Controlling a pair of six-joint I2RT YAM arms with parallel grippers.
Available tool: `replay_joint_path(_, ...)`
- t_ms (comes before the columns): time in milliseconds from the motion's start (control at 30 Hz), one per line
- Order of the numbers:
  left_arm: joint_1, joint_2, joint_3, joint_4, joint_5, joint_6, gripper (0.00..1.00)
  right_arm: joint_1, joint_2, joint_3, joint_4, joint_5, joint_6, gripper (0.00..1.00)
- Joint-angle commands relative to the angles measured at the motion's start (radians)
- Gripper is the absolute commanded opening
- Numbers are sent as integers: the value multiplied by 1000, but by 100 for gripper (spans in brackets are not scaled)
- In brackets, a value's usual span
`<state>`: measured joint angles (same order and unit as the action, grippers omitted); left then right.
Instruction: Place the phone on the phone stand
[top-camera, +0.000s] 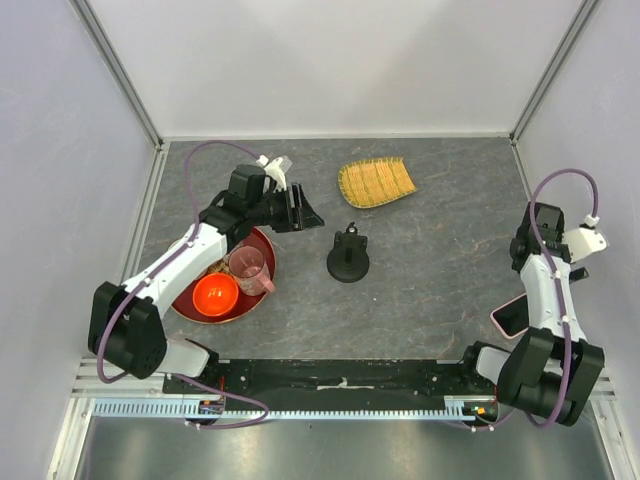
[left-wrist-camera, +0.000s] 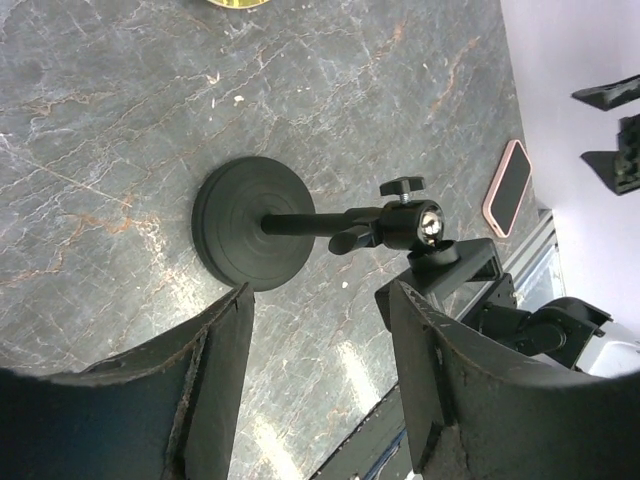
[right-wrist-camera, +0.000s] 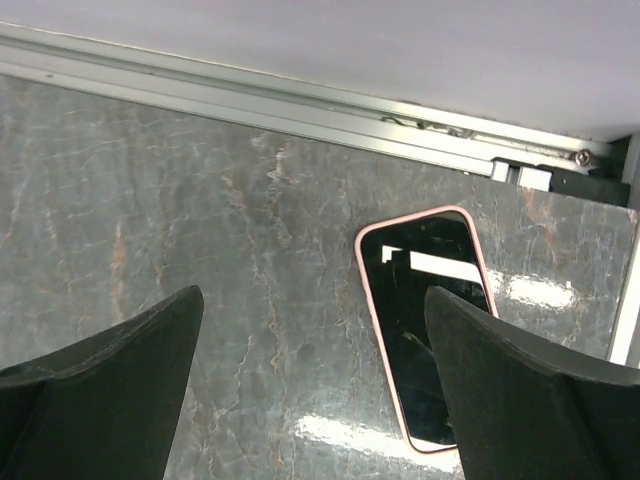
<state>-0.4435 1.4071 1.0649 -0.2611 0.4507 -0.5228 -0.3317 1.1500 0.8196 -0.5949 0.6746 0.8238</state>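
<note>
The phone (top-camera: 510, 317), black screen with a pale pink edge, lies flat on the table at the near right, partly hidden by my right arm. In the right wrist view the phone (right-wrist-camera: 425, 320) lies below my open right gripper (right-wrist-camera: 312, 295), under the right finger. My right gripper (top-camera: 522, 255) hovers just beyond the phone. The black phone stand (top-camera: 348, 258) stands upright mid-table. My left gripper (top-camera: 300, 210) is open and empty, up and left of the stand. The left wrist view shows the stand's disc base (left-wrist-camera: 240, 222) ahead of the open left gripper (left-wrist-camera: 320, 290) and the phone (left-wrist-camera: 507, 186) far off.
A red tray (top-camera: 266, 243) at the left holds an orange bowl (top-camera: 215, 293) and a pink cup (top-camera: 250, 268), under my left arm. A yellow woven mat (top-camera: 376, 181) lies at the back. White walls with aluminium rails enclose the table on three sides.
</note>
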Motion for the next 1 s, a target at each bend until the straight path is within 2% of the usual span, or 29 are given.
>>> replay_joint_path(0,6,-43,-6,49,54,4,63,-97,45,-51,63,-46,74,98)
replay_joint_path(100,22,-54,-20,75,103,-25,64,-202,88,-158,219,-131,9,98)
replay_joint_path(233,58,-65,-43,135,163,-72,65,-340,117,-289,316,-240,-18,98)
replay_joint_path(467,89,-69,-71,194,235,-117,65,-363,165,-326,392,-297,-156,98)
replay_joint_path(533,95,-69,-75,200,243,-126,65,-349,188,-330,405,-343,-187,98)
replay_joint_path(633,98,-69,-83,217,256,-134,65,-267,205,-330,426,-368,-193,98)
replay_joint_path(867,106,-66,-88,226,255,-134,66,-98,247,-286,325,-423,-95,98)
replay_joint_path(967,108,-62,-89,226,255,-134,66,-43,287,-255,310,-434,-110,98)
